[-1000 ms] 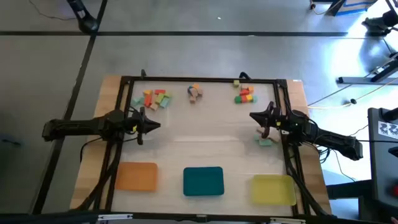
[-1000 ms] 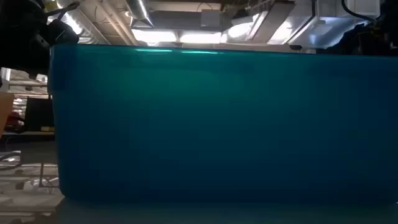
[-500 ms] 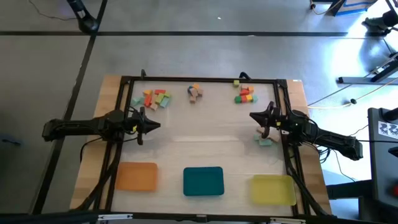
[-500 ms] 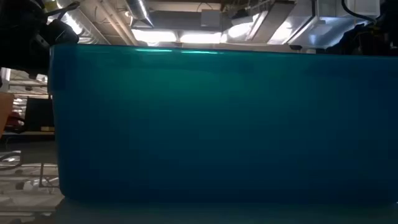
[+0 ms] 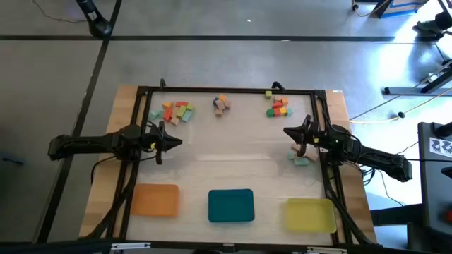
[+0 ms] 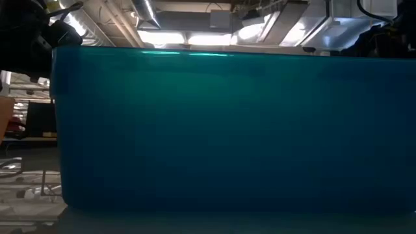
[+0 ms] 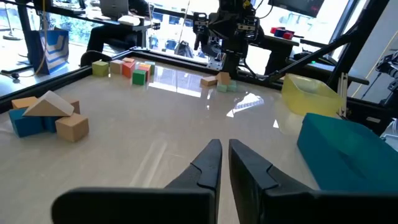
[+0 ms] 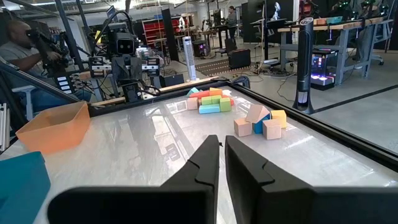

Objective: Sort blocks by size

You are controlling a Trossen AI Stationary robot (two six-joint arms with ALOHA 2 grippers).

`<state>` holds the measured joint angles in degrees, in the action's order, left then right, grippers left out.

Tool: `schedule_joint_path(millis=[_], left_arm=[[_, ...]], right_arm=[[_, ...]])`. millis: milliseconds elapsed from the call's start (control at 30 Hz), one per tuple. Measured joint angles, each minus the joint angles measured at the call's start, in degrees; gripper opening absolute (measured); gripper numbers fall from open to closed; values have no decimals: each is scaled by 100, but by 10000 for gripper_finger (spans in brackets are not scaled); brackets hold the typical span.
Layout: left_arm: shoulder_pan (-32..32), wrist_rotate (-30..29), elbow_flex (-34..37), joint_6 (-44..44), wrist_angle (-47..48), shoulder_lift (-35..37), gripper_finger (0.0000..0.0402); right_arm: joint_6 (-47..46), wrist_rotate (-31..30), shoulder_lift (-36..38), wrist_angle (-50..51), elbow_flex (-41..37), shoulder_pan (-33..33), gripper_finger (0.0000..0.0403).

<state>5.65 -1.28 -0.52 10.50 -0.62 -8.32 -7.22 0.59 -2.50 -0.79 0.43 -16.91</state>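
**Both grippers closed and empty, blocks in clusters along the far edge**

From above, my left gripper [image 5: 169,142] hangs over the left side of the table [image 5: 233,159], fingers pressed together with nothing between them. My right gripper [image 5: 289,131] mirrors it on the right side, also closed and empty. The blocks lie in groups near the far rim: one left cluster [image 5: 175,111], a small middle cluster [image 5: 222,105], a right cluster [image 5: 278,107], and a few pieces [image 5: 301,159] just beside my right arm. Along the near edge sit an orange tray [image 5: 155,200], a teal tray [image 5: 231,205] and a yellow tray [image 5: 310,214].

At table height, the teal tray's wall [image 6: 227,130] fills nearly everything.

Through my left wrist, my closed fingers [image 7: 210,163] point across the tabletop; a tan wedge on blue and tan blocks [image 7: 48,114] lies near, and my right arm [image 7: 227,31] stands opposite.

Through my right wrist, closed fingers [image 8: 208,160] face a green-and-red pile [image 8: 210,100] and a smaller group [image 8: 259,122], well apart from me. A seated person [image 8: 25,50] shows beyond the table.
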Motion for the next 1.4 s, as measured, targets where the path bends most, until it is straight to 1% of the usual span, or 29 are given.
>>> schedule_joint_path(millis=[267, 367, 1400], left_arm=[[-2, 0, -1, -8, -1, -2, 19], [3, 0, -21, -155, 12, 4, 19], [2, 0, -45, -151, 120, 4, 19]], right_arm=[[-1, 0, -1, -1, -1, 1, 28], [2, 0, -1, 1, -2, 0, 28], [2, 2, -1, -53, -2, 2, 28]])
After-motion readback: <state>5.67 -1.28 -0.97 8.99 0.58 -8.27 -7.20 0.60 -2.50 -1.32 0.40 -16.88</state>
